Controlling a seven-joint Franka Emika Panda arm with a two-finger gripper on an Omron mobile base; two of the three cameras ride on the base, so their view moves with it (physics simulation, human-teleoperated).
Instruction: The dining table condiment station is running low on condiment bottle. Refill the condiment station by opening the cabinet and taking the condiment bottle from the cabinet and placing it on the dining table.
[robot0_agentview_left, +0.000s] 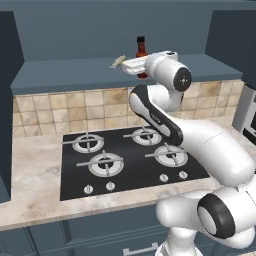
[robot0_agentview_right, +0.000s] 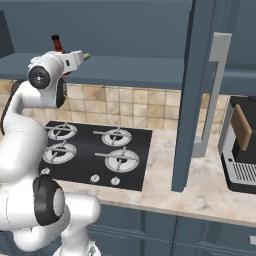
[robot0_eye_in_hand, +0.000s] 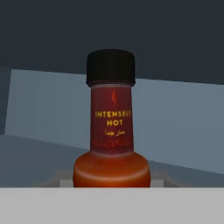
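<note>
The condiment bottle (robot0_eye_in_hand: 111, 131) stands upright and very close in the hand view: dark red-brown body, red label, black cap. Pale fingertips (robot0_eye_in_hand: 61, 179) sit tight against both sides of its bulging body, so my gripper (robot0_eye_in_hand: 112, 180) looks shut on it. In the left base view the bottle (robot0_agentview_left: 141, 48) rises behind my white hand, on the shelf of the open cabinet (robot0_agentview_left: 75, 70), and the gripper (robot0_agentview_left: 134, 66) is at its base. In the right base view only the bottle's top (robot0_agentview_right: 56, 43) peeks over the hand. The dining table is out of view.
The cabinet's swung-open door (robot0_agentview_right: 192, 95), with a long silver handle (robot0_agentview_right: 212, 95), stands to my right. Below the shelf lies the black gas hob (robot0_agentview_left: 125, 160) on a stone counter (robot0_agentview_left: 30, 180). A small yellowish object (robot0_agentview_left: 118, 61) lies beside my hand. A coffee machine (robot0_agentview_right: 240, 145) sits at the far right.
</note>
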